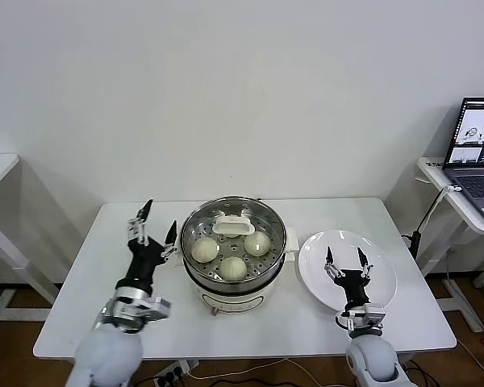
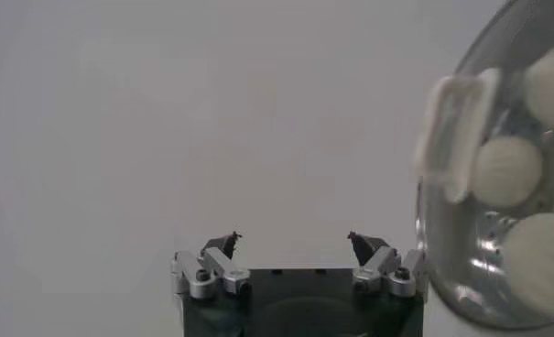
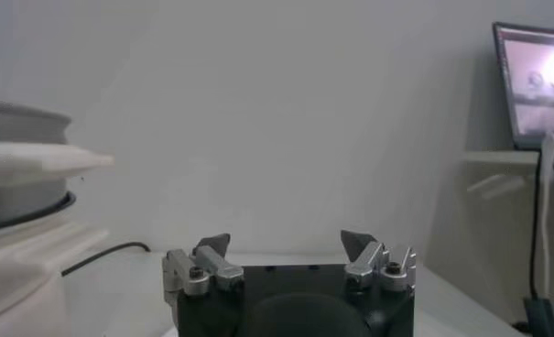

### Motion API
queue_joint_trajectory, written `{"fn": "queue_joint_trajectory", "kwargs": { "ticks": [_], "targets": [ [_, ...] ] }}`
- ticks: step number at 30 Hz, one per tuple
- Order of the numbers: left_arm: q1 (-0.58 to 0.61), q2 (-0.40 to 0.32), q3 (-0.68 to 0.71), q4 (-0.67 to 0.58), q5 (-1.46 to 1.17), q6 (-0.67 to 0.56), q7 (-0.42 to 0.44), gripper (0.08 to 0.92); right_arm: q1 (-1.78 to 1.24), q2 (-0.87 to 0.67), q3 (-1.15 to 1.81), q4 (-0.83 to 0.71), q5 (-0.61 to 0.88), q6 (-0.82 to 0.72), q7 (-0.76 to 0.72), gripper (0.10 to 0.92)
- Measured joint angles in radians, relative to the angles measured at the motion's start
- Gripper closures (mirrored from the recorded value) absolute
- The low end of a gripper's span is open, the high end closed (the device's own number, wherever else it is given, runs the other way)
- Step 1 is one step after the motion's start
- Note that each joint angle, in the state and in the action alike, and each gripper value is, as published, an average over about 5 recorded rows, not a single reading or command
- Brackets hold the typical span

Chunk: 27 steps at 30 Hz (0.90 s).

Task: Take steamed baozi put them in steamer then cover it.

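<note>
**Lid on, buns inside: steamer job looks all but finished**

A white counter (image 1: pixel 403 322) carries the whole scene. At its middle stands the steamer (image 1: pixel 234 278), a shiny steel pot on a white base, with the cover (image 1: pixel 195 219), a clear glass lid with a white handle, seated on its rim. To the robot's right lies a white plate (image 1: pixel 387 282), bare. Through the glass three baozi (image 1: pixel 205 249) can be counted on the perforated floor; a fourth, if there, is likely hidden under the lid's handle. The left gripper (image 1: pixel 159 223) hangs just beside the steamer on the robot's left, raised above the counter, jaws spread wide and holding nothing. The right gripper (image 1: pixel 345 260) hovers over the plate, jaws likewise spread and empty.

Judging by how things lie, the covering step appears done and the left arm has already let go and is moving away. What the next move seems to call for is little: draw both arms clear without knocking the lid, and check that it sits flat all round.
</note>
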Motion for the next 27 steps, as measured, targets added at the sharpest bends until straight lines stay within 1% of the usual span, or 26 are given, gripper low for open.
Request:
{"fn": "queue_joint_trajectory", "kwargs": {
  "ticks": [7, 13, 19, 27],
  "targets": [
    [0.023, 0.008, -0.101, 0.152, -0.437, -0.220, -0.005, 0.177, -0.040, -0.006, 0.018, 0.034, 0.050, -0.014, -0.014, 0.203],
    [0.032, 0.006, -0.140, 0.241, -0.667, -0.363, -0.002, 0.177, -0.063, -0.005, 0.029, 0.044, 0.075, -0.017, -0.031, 0.203],
    [0.039, 0.017, -0.164, 0.302, -0.791, -0.439, 0.002, 0.177, -0.074, -0.004, 0.040, 0.055, 0.088, -0.023, -0.040, 0.203],
    [0.037, 0.029, -0.176, 0.356, -0.863, -0.493, -0.002, 0.177, -0.081, 0.007, 0.037, 0.058, 0.088, -0.021, -0.046, 0.203]
  ]
}}
